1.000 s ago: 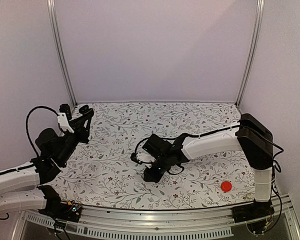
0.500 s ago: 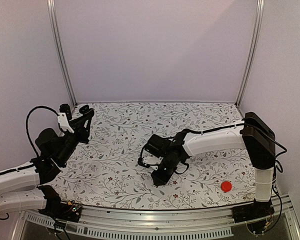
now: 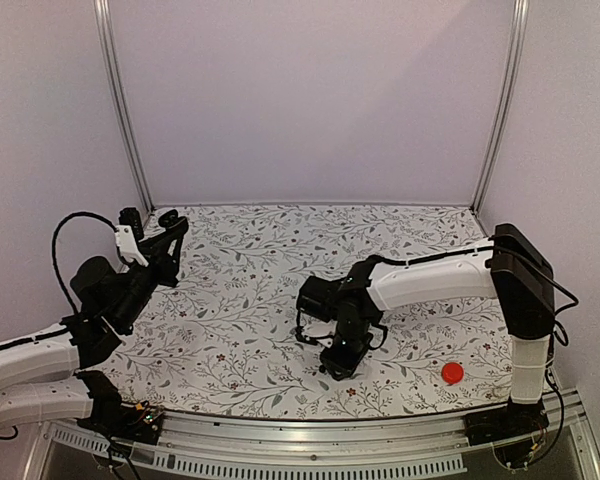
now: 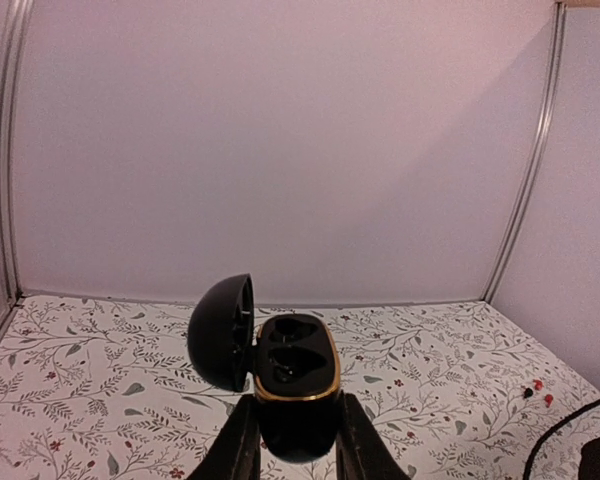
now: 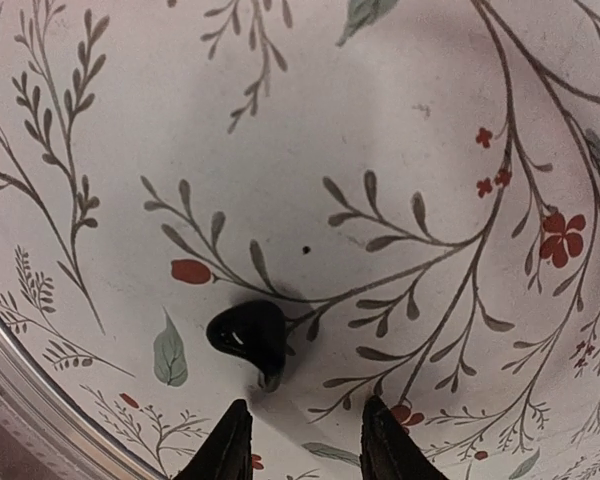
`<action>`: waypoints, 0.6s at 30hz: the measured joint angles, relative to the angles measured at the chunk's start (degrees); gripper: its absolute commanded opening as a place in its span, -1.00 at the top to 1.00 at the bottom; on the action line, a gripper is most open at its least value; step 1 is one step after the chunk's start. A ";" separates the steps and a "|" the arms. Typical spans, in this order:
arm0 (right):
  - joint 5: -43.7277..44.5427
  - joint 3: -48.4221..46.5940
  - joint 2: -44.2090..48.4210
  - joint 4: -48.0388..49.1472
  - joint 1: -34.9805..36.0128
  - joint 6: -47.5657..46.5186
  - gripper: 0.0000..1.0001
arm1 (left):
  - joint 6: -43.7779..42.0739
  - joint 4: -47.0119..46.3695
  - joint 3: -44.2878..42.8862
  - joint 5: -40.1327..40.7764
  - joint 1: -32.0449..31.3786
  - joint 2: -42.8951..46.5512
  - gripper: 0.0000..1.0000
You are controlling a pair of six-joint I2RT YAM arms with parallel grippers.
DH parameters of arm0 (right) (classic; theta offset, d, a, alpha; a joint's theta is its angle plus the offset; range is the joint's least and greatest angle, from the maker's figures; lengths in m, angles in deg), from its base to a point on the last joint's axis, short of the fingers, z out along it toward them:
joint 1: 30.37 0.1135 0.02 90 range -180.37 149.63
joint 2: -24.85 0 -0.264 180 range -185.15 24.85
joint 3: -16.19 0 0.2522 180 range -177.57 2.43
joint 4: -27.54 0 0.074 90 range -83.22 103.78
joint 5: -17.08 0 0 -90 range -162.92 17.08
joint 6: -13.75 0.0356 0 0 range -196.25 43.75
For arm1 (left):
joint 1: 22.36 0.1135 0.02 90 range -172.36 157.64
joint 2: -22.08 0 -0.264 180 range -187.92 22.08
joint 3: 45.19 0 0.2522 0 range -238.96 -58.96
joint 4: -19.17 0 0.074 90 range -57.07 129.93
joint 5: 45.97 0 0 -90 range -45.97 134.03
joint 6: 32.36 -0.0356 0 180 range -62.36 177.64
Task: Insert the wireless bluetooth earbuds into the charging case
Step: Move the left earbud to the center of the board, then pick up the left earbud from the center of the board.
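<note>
Right wrist view: one earbud (image 5: 248, 335), glossy black, lying on the desk (image 5: 400, 150) just ahead of the right jaws, narrow end turned toward the gap. Right jaws partly open, nothing between them, tips short of the bud on either side of bare patterned top. Top external view: right jaws pointed down near the front edge of the desk, right of centre; red disc (image 3: 452, 373) nearer the front right corner, apart, not involved.

Left wrist view: charging case (image 4: 295, 385) pinched by its lower half in the left jaws, closed tight on it; lid swung open to the left, gold rim and both wells facing up toward the camera. Held in the air near the far left corner of the desk, well apart from the earbud. Wells dark; contents not readable.

Step in hand, by judgement: picking up the earbud. To do it well: bring the tips forward to put the rounded body, not the narrow end, midway between them; no need to widen for a body narrower than the gap; lower almost onto the desk before closing. Close slowly: small, glossy, rounded, so likely to squirt out or roll under an off-centre pinch. Note the bud's orientation in the grip, for matching the well's shape later. Keep the case level and steady for the hand-over.
</note>
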 measured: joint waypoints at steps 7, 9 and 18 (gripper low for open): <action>0.59 -5.20 -3.37 -5.70 0.24 -1.14 0.18 | 0.00 -0.02 0.00 0.00 0.02 0.00 0.55; 0.57 -7.67 -4.87 -6.84 0.55 -1.64 0.16 | 0.00 -0.02 0.00 0.00 0.02 0.00 0.55; 0.55 -16.46 -10.29 -8.81 2.05 -4.09 0.31 | 0.02 -0.07 0.02 0.02 0.04 0.00 0.55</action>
